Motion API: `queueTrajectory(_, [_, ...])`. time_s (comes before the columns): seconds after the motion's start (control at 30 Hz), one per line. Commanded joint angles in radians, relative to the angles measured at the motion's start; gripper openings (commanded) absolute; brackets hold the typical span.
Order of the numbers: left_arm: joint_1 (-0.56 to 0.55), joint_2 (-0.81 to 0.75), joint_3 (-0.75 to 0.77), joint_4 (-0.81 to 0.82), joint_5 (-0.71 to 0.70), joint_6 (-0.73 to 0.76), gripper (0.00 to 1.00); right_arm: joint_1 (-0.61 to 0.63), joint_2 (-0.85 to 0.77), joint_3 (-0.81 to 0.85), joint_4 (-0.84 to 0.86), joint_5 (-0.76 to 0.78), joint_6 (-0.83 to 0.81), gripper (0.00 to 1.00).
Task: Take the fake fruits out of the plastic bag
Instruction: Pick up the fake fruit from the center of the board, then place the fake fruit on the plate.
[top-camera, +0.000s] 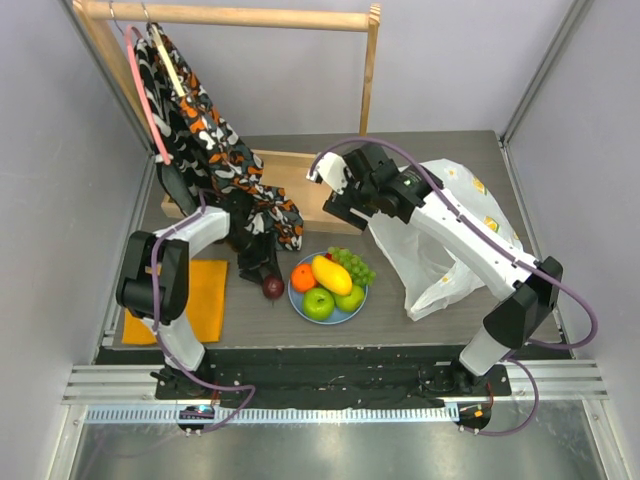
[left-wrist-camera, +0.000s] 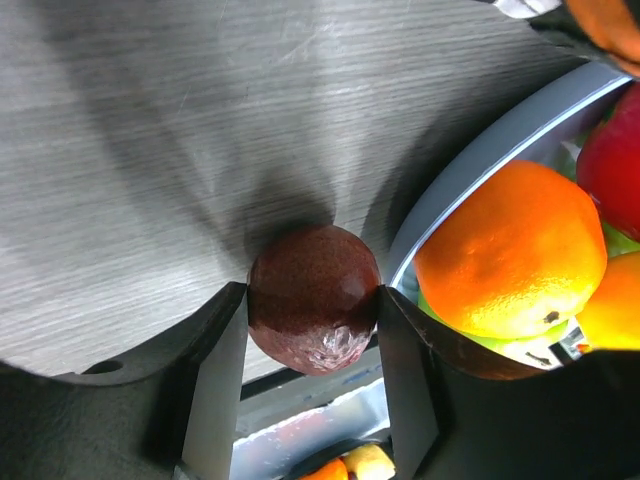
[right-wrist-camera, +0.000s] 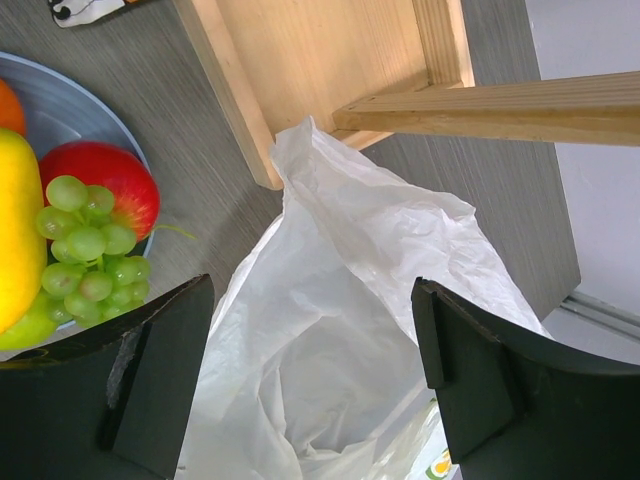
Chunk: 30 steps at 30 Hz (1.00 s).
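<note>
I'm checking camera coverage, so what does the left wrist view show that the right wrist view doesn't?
Only the left wrist view: a dark plum on the table, touched on both sides by the fingers. Only the right wrist view: the white plastic bag below open jaws, and the wooden rack. Both: the blue plate, the red apple and the orange.

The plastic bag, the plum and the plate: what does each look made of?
The plastic bag looks like thin translucent white film, probably polyethylene: it crinkles in sharp folds and light passes through. The plum is likely hard moulded plastic: dark red-purple, speckled skin with a glossy highlight. The plate is smooth and light blue with a soft sheen; plastic or glazed ceramic, I cannot tell.
</note>
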<state>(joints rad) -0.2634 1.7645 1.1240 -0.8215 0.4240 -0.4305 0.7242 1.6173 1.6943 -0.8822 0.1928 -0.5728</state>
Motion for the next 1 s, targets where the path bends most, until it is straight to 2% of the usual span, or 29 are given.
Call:
queueTrajectory(0.0, [0.003, -0.083, -0.049, 0.005, 0.032, -0.001, 0.48, -0.009, 0.016, 0.034, 0.037, -0.001, 0.013, 0.88])
queueTrajectory(0.1, [0.003, -0.132, -0.096, 0.028, 0.042, -0.022, 0.46, -0.011, 0.024, 0.036, 0.04, -0.004, 0.014, 0.88])
queueTrajectory(0.13, [0.003, -0.14, -0.108, 0.031, 0.044, -0.024, 0.41, -0.009, 0.026, 0.038, 0.04, -0.004, 0.014, 0.88])
queueTrajectory(0.17, [0.004, -0.161, -0.11, 0.032, 0.044, -0.025, 0.29, -0.009, 0.027, 0.038, 0.04, -0.004, 0.014, 0.88])
queueTrajectory(0.23, [0.029, -0.186, -0.119, 0.024, 0.061, -0.036, 0.22, -0.011, 0.027, 0.038, 0.04, -0.007, 0.017, 0.88])
queueTrajectory(0.27, [0.044, -0.206, -0.13, 0.024, 0.074, -0.069, 0.12, -0.009, 0.026, 0.038, 0.04, -0.006, 0.017, 0.88])
queueTrajectory(0.33, [0.104, -0.299, -0.162, 0.051, 0.151, -0.124, 0.0, -0.011, 0.021, 0.024, 0.043, -0.001, 0.019, 0.88])
queueTrajectory(0.43, [0.099, -0.523, -0.332, 0.233, 0.193, -0.321, 0.0, -0.019, 0.016, -0.005, 0.051, 0.008, 0.021, 0.88])
queueTrajectory(0.47, [0.081, -0.587, -0.421, 0.359, 0.179, -0.365, 0.0, -0.02, 0.018, -0.011, 0.051, 0.013, 0.027, 0.88])
queueTrajectory(0.5, [0.029, -0.684, -0.455, 0.396, 0.147, -0.413, 0.0, -0.025, 0.018, -0.015, 0.054, 0.014, 0.031, 0.88])
queueTrajectory(0.57, [-0.032, -0.761, -0.519, 0.488, 0.009, -0.433, 0.0, -0.031, 0.021, -0.018, 0.057, 0.011, 0.05, 0.88])
queueTrajectory(0.67, [-0.059, -0.774, -0.546, 0.551, -0.117, -0.479, 0.0, -0.043, 0.026, -0.018, 0.065, 0.013, 0.059, 0.88])
queueTrajectory(0.77, [-0.065, -0.757, -0.582, 0.637, -0.177, -0.543, 0.0, -0.052, 0.036, -0.01, 0.071, 0.022, 0.065, 0.88])
queueTrajectory(0.9, [-0.076, -0.789, -0.618, 0.647, -0.234, -0.554, 0.0, -0.054, 0.049, -0.012, 0.084, 0.031, 0.059, 0.88])
queueTrajectory(0.97, [-0.076, -0.798, -0.621, 0.604, -0.251, -0.609, 0.0, -0.057, 0.052, -0.013, 0.086, 0.033, 0.059, 0.88])
